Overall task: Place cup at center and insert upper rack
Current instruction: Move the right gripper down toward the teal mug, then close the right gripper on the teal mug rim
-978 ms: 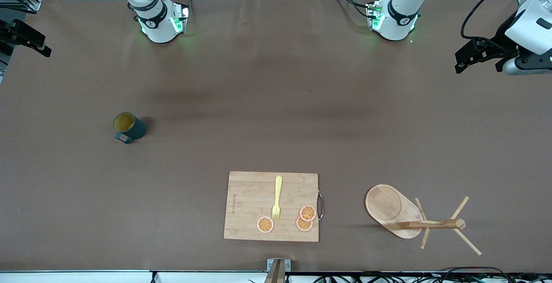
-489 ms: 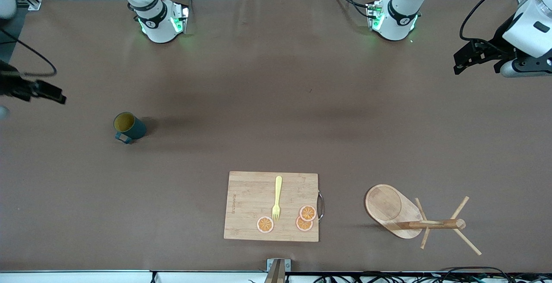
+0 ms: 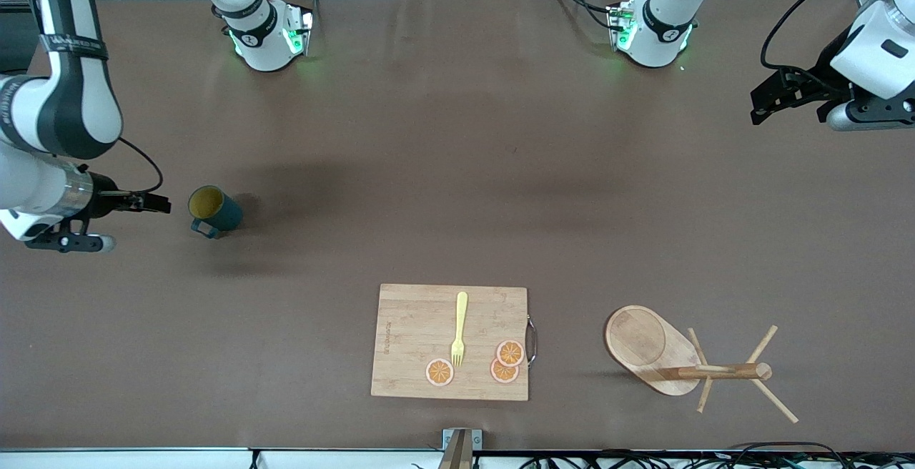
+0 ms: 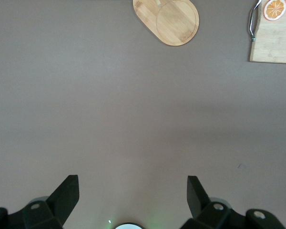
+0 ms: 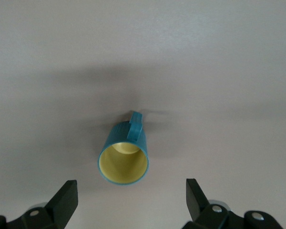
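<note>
Wooden cutting board (image 3: 449,341) lies between cup (image 3: 213,211) and upper rack (image 3: 686,358); both grippers spread, empty.

The right gripper (image 3: 159,203), fingers parted, is held just beside the upright cup (image 3: 213,210). The upper rack (image 3: 686,360) is seen standing upright near the cutting board (image 3: 449,342).

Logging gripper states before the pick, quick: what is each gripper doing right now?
Left gripper: open, empty, over bare table.
Right gripper: open, empty, beside the small dark teal cylindrical cup.
</note>
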Robot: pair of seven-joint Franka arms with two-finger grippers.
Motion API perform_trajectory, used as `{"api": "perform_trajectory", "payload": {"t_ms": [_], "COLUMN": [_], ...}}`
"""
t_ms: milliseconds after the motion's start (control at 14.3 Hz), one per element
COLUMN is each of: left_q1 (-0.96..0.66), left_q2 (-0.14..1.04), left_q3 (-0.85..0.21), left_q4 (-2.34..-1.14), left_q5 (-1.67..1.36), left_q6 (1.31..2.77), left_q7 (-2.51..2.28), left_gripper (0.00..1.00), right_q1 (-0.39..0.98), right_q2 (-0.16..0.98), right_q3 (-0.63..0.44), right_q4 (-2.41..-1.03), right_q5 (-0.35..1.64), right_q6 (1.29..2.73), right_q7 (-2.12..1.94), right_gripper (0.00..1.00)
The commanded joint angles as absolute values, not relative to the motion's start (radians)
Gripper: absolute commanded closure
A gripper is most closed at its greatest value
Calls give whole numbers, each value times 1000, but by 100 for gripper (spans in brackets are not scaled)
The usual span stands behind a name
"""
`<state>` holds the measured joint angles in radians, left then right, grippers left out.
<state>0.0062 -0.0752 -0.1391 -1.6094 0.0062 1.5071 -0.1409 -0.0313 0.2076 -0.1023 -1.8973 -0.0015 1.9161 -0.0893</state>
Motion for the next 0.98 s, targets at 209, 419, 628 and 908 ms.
{"api": "perform_trajectory", "payload": {"t_ms": [209,419,628,908], "left_q1": [18,20,37,44], "left_q2": [-80,-83,-83,-84], "left_q3": [-143,-140,-141,-140], "left_q4": [-1617,-1617,-1618,-1618], "left_q5": [8,8,8,6], "left_q6": [1500,1500,1500,1503], "left_q7": [-141,-141,-141,-143], "left_gripper": [0,0,0,0], "right_q1": [-44,-48,-46,-45], "right_q2": [94,101,100,104], "right_q3": [-92,-95,-95,-98], "right_q4": [-2200,-2223,-2285,-2359], "right_q5": [14,44,54,54], "right_q6": [2184,2233,2317,2443], "right_q7": [-347,-626,-634,-647], "right_gripper": [0,0,0,1]}}
